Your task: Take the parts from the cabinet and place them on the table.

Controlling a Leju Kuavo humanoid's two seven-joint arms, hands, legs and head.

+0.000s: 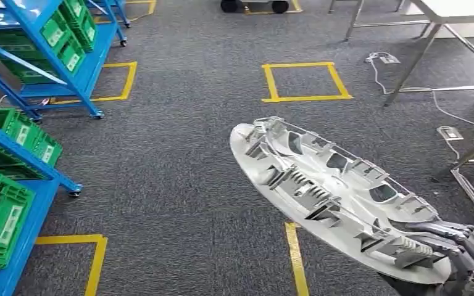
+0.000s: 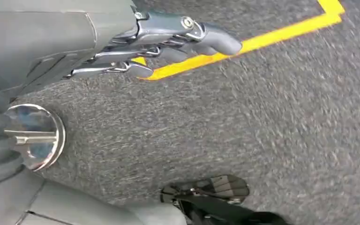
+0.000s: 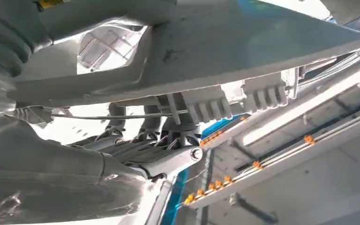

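A large white round plastic part (image 1: 327,191) with ribs and cut-outs tilts over the grey carpet at the lower right of the head view. My right hand (image 1: 453,246) grips its near rim, dark fingers curled over the edge. In the right wrist view the same part (image 3: 225,51) spans the frame, with my right hand (image 3: 136,159) clamped under it. My left hand (image 2: 168,42) hangs over the carpet with its fingers lying close together and nothing in them. Blue cabinets (image 1: 12,185) with green bins stand at the left.
A second blue rack (image 1: 55,55) with green bins stands at the far left. Metal table legs (image 1: 419,55) and a white tabletop (image 1: 463,9) are at the upper right, with cables on the floor. Yellow tape squares (image 1: 305,80) mark the carpet.
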